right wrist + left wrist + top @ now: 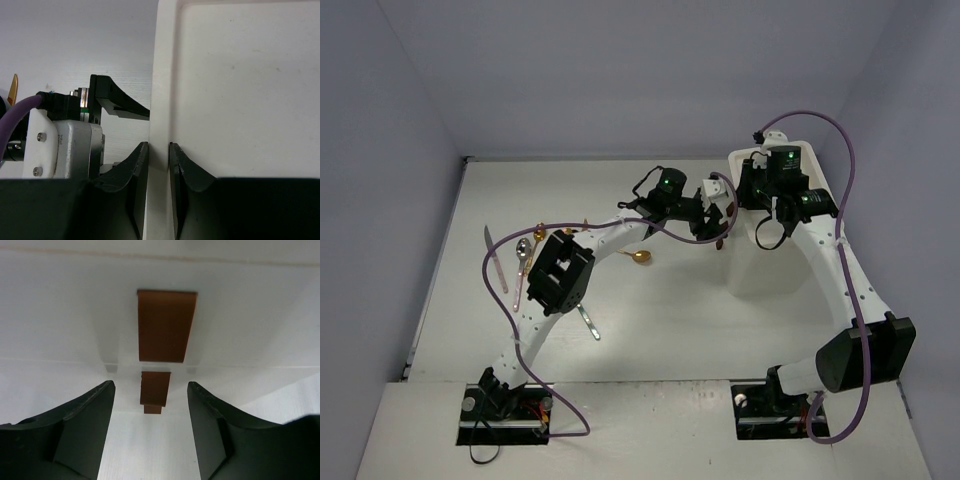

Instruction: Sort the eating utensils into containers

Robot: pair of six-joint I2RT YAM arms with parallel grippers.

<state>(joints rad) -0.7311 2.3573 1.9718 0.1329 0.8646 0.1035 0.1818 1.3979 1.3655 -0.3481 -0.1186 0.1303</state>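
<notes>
Currently the left tool [151, 387] stands wide before the drawer unit [770, 265], a brown handle [155, 396] between its fingers, not touching them. The right tool [158, 146] pinches the unit's top rim; the utensils [523, 247] lie on the tabletop [660, 330], some close together.

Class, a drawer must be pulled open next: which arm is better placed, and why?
Left. The left gripper faces the brown handles on the drawer fronts, jaws open and lined up with them. The right gripper is clamped on the drawer unit at its rim.
</notes>
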